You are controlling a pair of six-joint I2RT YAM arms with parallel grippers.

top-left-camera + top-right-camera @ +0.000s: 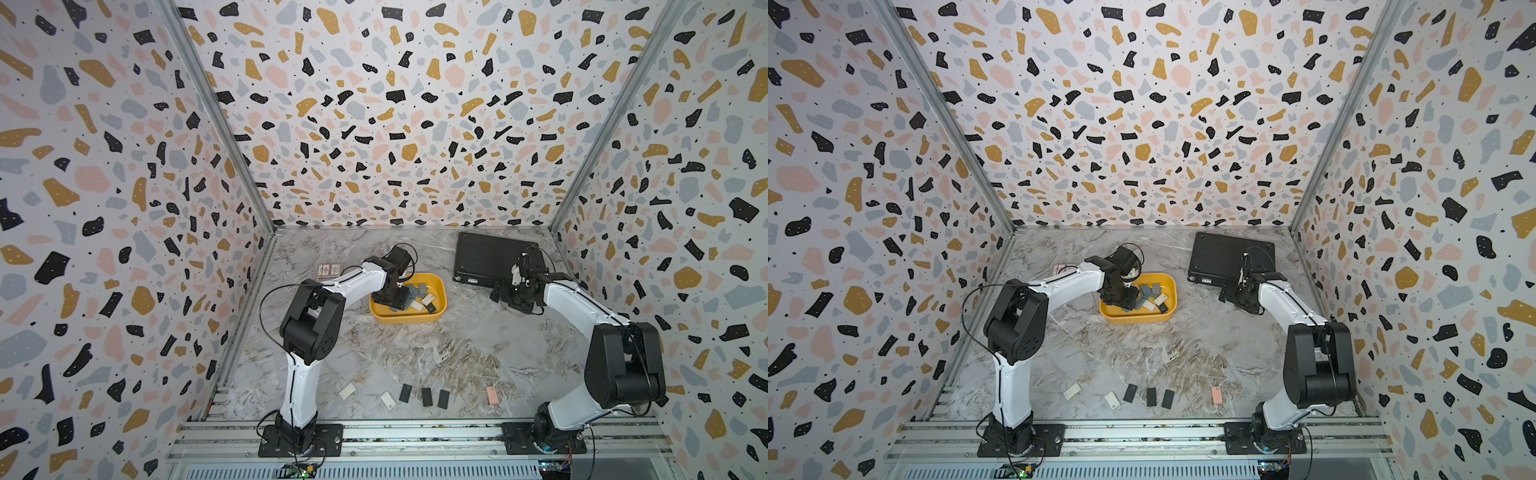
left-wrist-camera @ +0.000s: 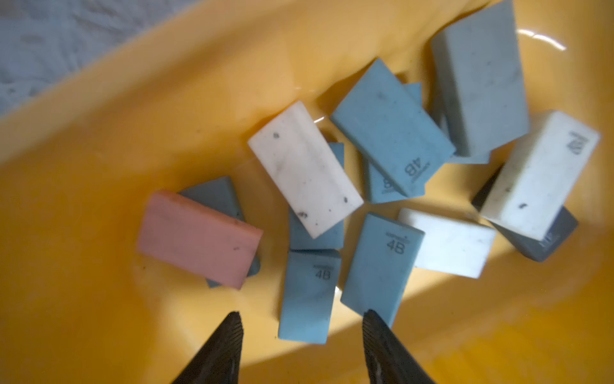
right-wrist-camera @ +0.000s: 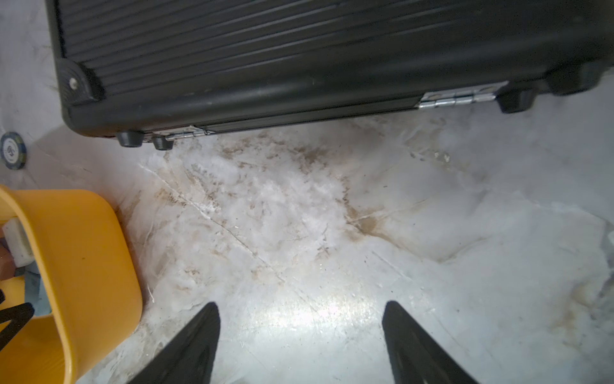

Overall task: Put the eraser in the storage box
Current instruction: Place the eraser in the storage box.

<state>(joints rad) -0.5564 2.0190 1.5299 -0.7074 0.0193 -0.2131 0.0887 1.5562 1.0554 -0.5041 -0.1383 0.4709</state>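
Basically left gripper (image 2: 301,314) hangs fingers-apart in the storage box (image 2: 99,166) — drop looks done, next up probably a lower-frame eraser (image 1: 405,392) — right gripper (image 3: 301,304) spread too.

In both top views the left arm (image 1: 357,278) hides the left end of the storage box (image 1: 407,318). Toward the far-left corner of the table (image 1: 415,357), the print on the card pack (image 1: 327,271) is too small to read. In the right wrist view a round chip (image 3: 11,151) is cut off by the picture's edge.

I note a black ribbed case (image 1: 486,257) flat at the counter (image 1: 415,353) rear. Card pack (image 1: 328,271) well left of case; poker chip (image 3: 12,150) near one case corner.
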